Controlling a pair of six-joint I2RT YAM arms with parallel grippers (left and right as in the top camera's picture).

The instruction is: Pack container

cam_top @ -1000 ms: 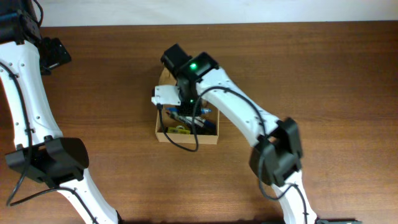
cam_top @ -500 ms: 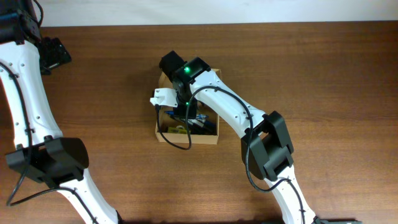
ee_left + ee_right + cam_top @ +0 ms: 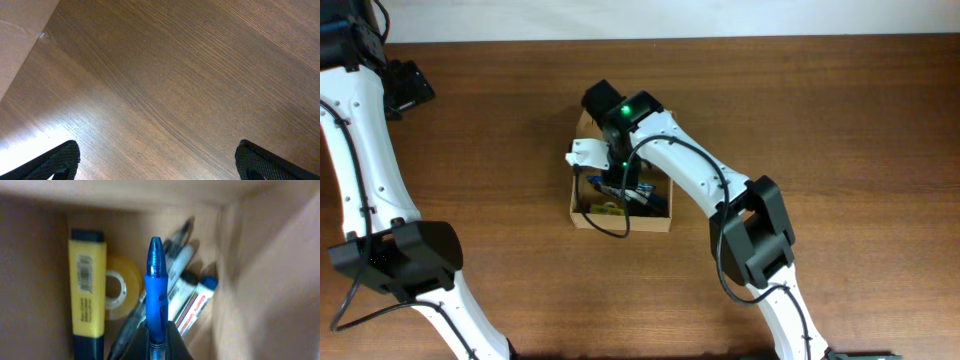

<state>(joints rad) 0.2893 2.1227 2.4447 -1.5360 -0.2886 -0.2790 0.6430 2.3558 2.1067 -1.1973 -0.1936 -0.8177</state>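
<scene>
The container (image 3: 578, 213) is a small tan cardboard box, open, at the table's middle. My right gripper (image 3: 617, 176) reaches down into it and is shut on a blue pen (image 3: 156, 290), holding it point-up inside the container (image 3: 250, 270). In the right wrist view a yellow highlighter (image 3: 87, 290), a roll of clear tape (image 3: 120, 287) and white markers (image 3: 192, 302) lie on the box floor. My left gripper (image 3: 159, 162) is open over bare wood, far from the box.
The box's side shows at the top left of the left wrist view. The left arm (image 3: 365, 160) runs down the table's left side. The right arm (image 3: 720, 200) crosses from the front to the box.
The right arm shifted slightly over the box, first toward the left, then back a little. The blue pen stays gripped. The left arm has not moved.
</scene>
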